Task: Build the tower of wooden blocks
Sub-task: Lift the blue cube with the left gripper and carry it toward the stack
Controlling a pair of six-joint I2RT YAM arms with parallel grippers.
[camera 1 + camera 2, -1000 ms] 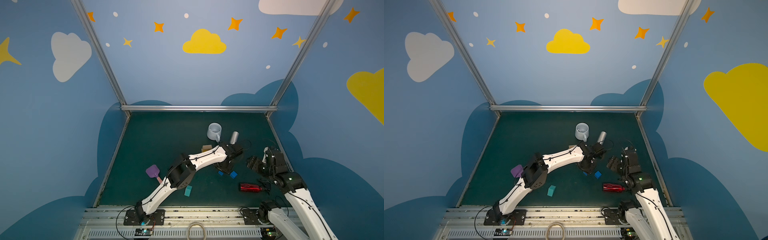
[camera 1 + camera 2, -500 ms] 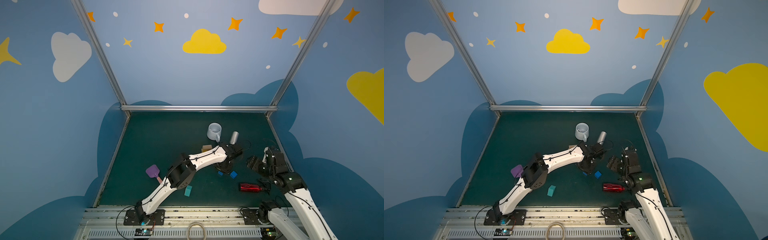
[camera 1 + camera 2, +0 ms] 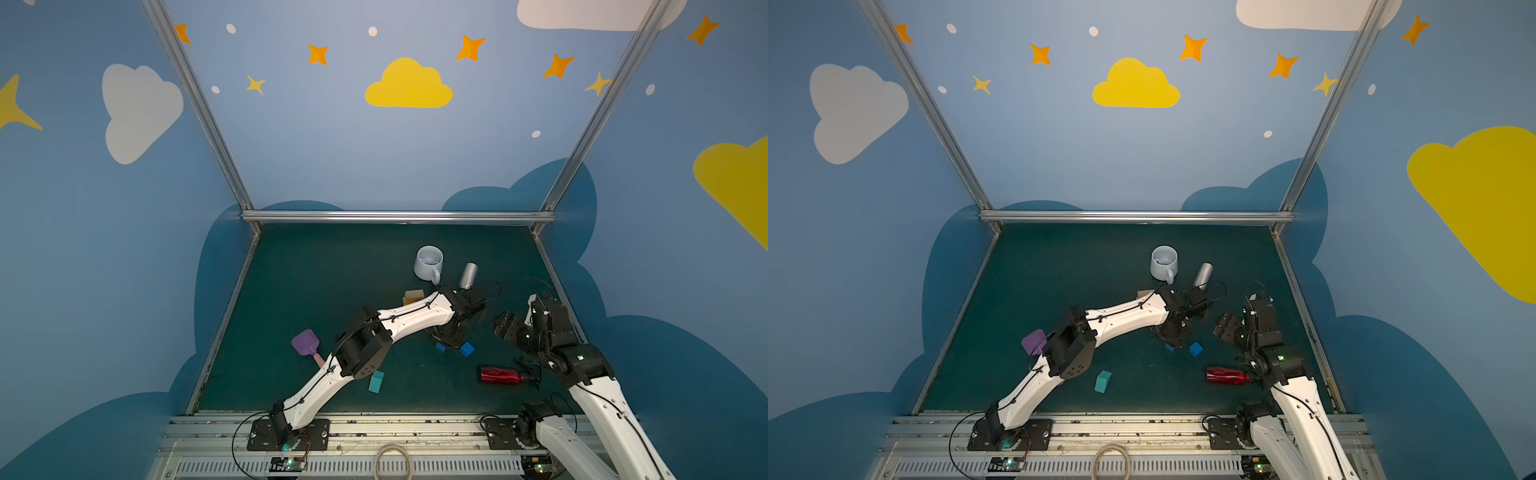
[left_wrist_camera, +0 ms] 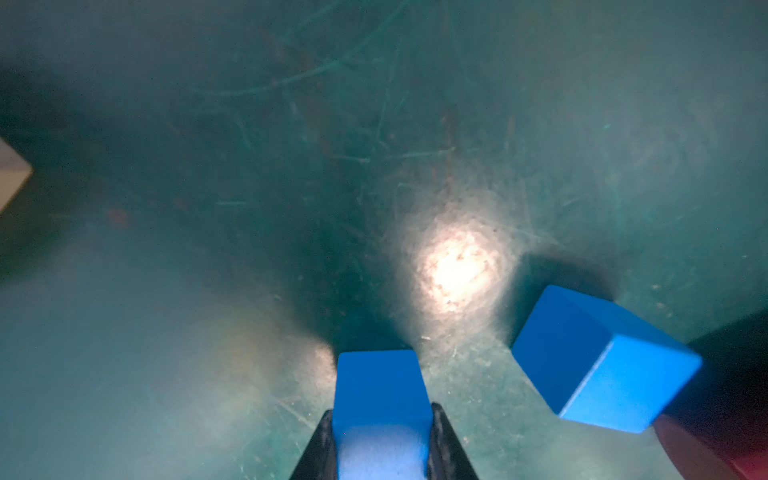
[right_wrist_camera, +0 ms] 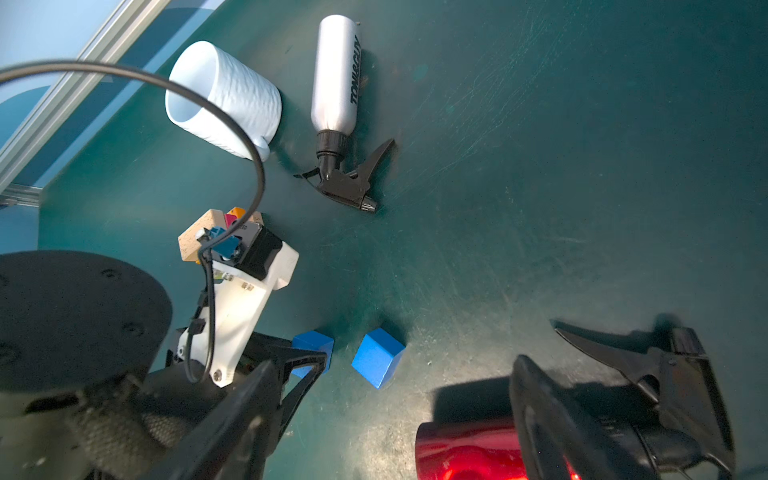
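The tower point(image 3: 413, 296) is only partly built. It is a small low stack toward the back of the surface point(image 3: 332, 270), and the left arm hides most of it. In the right wrist view I can see a tan block with a bit of pink and orange behind it, but I cannot count how many blocks are in it. At 5 o'clock from the tower, near it, a blue cube point(image 4: 380, 384) sits between the two fingers of the left claw point(image 4: 380, 419). The claw is clenched on the cube's sides, and the cube looks like it is down on the surface, not lifted yet. Just beside it at 3 o'clock lies a second blue cube point(image 3: 467, 349), loose and turned a little. The teal house block point(image 3: 376, 381) lies well apart at 7 o'clock, near the front edge. So I think the bottom part is done, and these three pieces are left to go on top. The right claw point(image 3: 505, 327) hangs wide apart with nothing in it, at 3 o'clock from the cubes. A red bottle point(image 3: 500, 375) lies at 4 o'clock from the cubes. A white mug point(image 3: 428, 262) and a silver spray bottle point(image 3: 468, 275) are behind the tower, and a purple spatula point(image 3: 305, 343) is off at 8 o'clock.
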